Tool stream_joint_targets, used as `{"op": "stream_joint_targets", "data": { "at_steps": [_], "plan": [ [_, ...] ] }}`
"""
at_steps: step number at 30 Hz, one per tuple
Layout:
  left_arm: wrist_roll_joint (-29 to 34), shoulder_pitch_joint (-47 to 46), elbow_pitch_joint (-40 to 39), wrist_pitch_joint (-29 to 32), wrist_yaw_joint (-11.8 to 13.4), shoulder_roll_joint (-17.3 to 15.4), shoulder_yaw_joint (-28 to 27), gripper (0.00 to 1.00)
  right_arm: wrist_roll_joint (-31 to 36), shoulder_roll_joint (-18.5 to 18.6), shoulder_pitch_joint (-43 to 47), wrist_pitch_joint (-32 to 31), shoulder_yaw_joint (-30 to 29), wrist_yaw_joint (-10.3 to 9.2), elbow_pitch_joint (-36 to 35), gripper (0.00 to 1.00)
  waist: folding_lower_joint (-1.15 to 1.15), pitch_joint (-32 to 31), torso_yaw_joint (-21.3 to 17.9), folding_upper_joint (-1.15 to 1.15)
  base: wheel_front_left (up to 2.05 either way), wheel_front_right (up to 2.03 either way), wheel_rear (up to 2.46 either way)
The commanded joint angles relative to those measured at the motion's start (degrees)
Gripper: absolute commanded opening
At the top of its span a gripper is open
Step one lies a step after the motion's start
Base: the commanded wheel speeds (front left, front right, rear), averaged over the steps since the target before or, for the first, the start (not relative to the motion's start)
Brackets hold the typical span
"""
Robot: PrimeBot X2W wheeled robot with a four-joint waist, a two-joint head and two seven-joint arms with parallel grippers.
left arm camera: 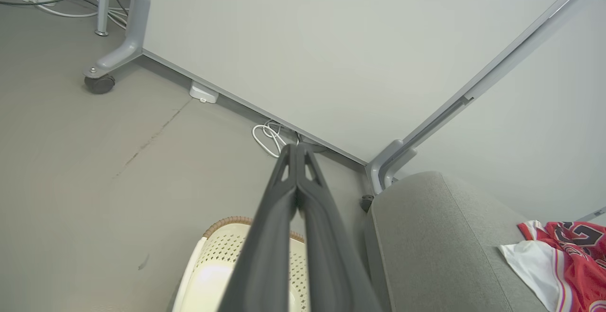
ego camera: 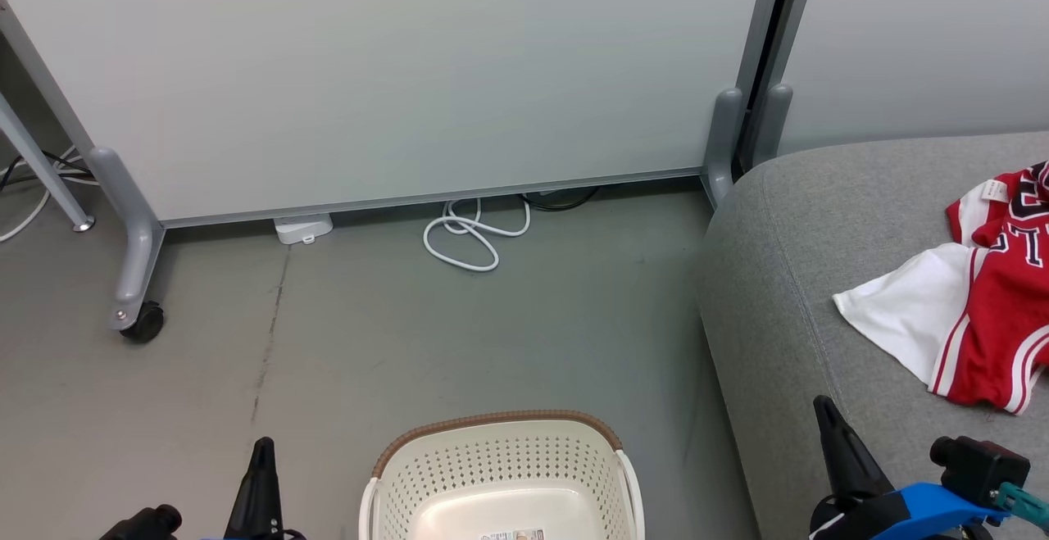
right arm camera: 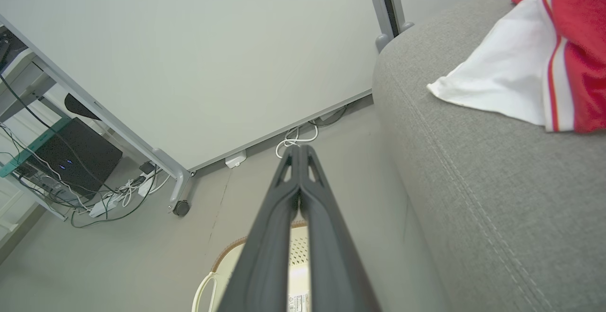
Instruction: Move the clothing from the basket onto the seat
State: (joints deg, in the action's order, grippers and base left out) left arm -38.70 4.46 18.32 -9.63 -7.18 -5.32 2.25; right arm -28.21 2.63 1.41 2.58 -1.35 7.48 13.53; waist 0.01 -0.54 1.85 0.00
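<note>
Grey floor [ego camera: 459,343], hairline crack [ego camera: 266,343]; pale wheeled partition [ego camera: 410,73]; white cable [ego camera: 471,238] coiled beneath; perhaps adapter [ego camera: 303,229] alongside.

A scuffed grey floor [ego camera: 492,335] is seen, marked by a thin crack at the left. At the near middle, a cream-white perforated plastic basket [ego camera: 500,462] with a brown woven-look rim is stood on it. On the far side, a coiled white cable [ego camera: 471,237] and a small white plastic box [ego camera: 303,229] are laid on the floor, and a black caster [ego camera: 146,323] under a grey partition foot is rested at the far left. At the right, a large grey woven-fabric seat [ego camera: 787,278] is set; red-and-white soft clothing [ego camera: 992,310] with black lettering is spread on its right part.
</note>
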Motion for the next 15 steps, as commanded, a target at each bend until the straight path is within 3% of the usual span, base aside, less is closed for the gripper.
{"op": "stream_joint_targets", "data": {
  "at_steps": [1,15],
  "plan": [
    [-2.42,-2.0,-1.12,0.61,-0.09,-0.19,-0.82,0.0,-2.97,0.14,-1.9,-0.31,-0.38,0.01,-0.79,0.0,0.0,0.01,-0.03,0.0,0.0,0.0,0.0],
    [-11.98,-3.79,-1.78,3.54,-0.15,0.3,-2.33,0.0,-14.35,0.18,-3.12,-1.95,-1.29,0.01,-0.59,0.0,0.0,0.1,-0.26,0.0,0.0,0.0,0.0]
  ]
}}
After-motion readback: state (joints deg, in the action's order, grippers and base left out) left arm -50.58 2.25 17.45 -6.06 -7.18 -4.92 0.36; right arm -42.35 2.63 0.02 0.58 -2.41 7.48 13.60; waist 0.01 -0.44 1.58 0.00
